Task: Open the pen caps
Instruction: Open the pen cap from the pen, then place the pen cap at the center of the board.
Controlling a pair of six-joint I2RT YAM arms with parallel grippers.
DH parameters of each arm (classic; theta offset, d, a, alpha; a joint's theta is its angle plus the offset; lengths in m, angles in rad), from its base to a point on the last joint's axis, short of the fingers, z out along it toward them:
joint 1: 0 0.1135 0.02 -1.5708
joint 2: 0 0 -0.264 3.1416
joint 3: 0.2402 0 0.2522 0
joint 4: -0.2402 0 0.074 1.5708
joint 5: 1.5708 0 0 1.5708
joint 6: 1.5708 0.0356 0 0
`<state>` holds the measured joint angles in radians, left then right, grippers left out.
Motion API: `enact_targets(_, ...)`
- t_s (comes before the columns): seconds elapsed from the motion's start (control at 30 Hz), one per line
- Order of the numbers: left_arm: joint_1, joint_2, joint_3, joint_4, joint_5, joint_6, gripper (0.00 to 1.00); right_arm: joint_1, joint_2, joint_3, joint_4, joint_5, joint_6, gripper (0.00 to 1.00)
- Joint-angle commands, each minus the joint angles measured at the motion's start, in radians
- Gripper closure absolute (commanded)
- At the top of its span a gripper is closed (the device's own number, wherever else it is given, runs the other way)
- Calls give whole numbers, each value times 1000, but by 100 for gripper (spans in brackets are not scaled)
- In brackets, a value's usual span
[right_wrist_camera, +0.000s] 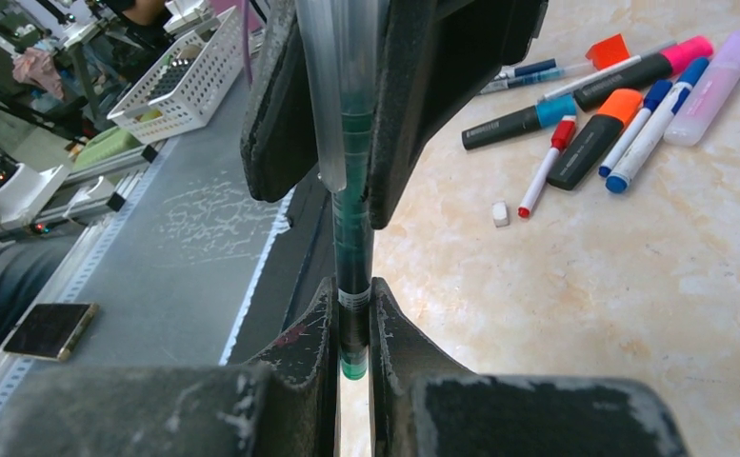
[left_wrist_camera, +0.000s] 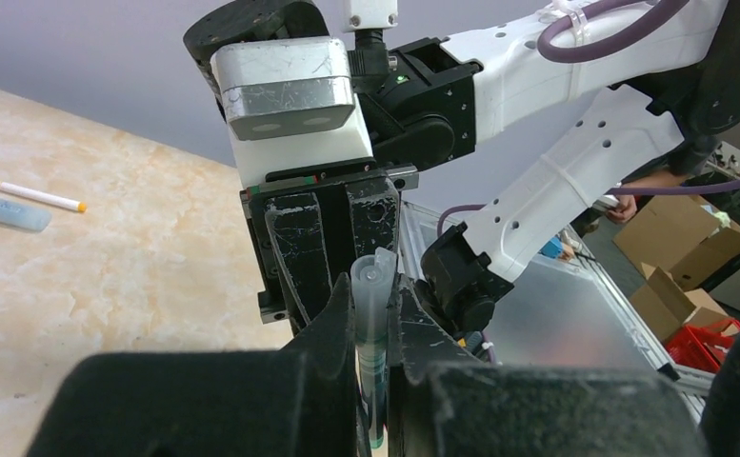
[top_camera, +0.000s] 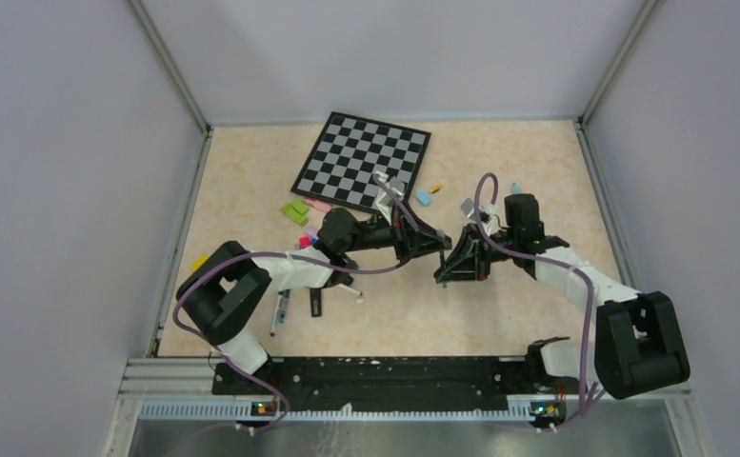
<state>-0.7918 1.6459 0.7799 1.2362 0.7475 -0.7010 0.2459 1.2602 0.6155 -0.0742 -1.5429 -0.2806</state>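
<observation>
The clear plastic cap (left_wrist_camera: 373, 281) sits on its thin green-inked pen (right_wrist_camera: 351, 238), held up off the pale marbled surface (right_wrist_camera: 632, 314) between your two arms. Your left pincer (left_wrist_camera: 373, 319) is clamped on the cap end, your right pincer (right_wrist_camera: 353, 305) on the barrel below it. The step in hand looks like the pull itself: draw the pincers apart straight along the pen, so the cap slides free without bending the barrel. Other capped markers (right_wrist_camera: 594, 114) wait nearby.

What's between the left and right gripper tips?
A thin green pen bridges them: left gripper and right gripper are both shut on it. Clearest in the right wrist view.
</observation>
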Motion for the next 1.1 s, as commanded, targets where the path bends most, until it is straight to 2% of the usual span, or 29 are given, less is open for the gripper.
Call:
enact_targets(0.0, 42, -48, 129, 178, -38, 31, 100, 8, -26, -7, -79, 4, -78, 100)
enact_targets(0.23, 105, -119, 302, -67, -57, 135, 100, 7, -63, -11, -141, 21, -137, 100)
enact_targets(0.43, 133, -168, 385, -208, -83, 166, 100, -1, -82, 71, -494, 128, -466, 100)
enact_targets(0.53, 134, -223, 391, -302, -107, 202, 100, -19, -89, 94, -559, 175, -545, 100)
enact_targets(0.63, 134, -304, 359, -420, -139, 253, 100, -72, -115, 105, -576, 175, -552, 100)
enact_targets(0.8, 134, -475, 218, -616, -198, 273, 100, -175, -175, 109, -558, 197, -525, 100)
enact_targets(0.97, 131, -658, 52, -817, -257, 233, 100, -241, -197, 115, -540, 234, -495, 100)
enact_targets(1.07, 131, -758, -51, -884, -289, 196, 100, -298, -196, 116, -531, 246, -480, 100)
